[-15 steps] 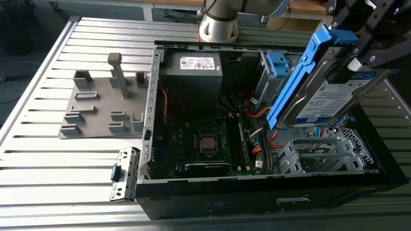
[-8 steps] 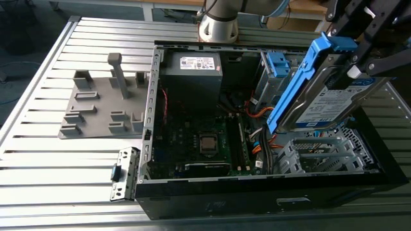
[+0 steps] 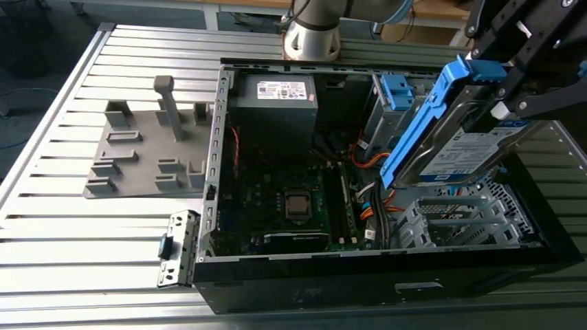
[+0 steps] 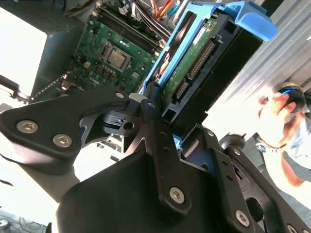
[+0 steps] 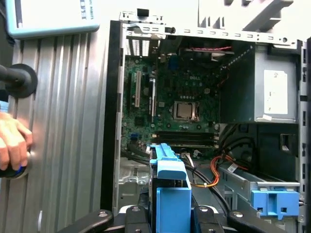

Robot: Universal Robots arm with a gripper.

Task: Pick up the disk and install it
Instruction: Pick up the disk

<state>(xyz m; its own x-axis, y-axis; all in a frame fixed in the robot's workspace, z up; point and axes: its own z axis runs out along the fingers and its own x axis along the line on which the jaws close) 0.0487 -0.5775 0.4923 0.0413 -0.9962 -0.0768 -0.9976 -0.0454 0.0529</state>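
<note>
The disk, a silver drive with a white-and-blue label in a bright blue caddy, hangs tilted on edge above the open computer case, at the exterior view's right. My gripper is shut on its upper end, black fingers clamped on both faces. Below it lies the metal drive cage, apart from the disk. In the second wrist view the disk shows its green circuit board side, held in the gripper. In the first wrist view the disk points toward the motherboard.
A blue bracket with no drive sits in the case's far bay. The grey power supply box fills the far corner. A grey fixture plate lies on the slatted table. A person's hand rests beside the case.
</note>
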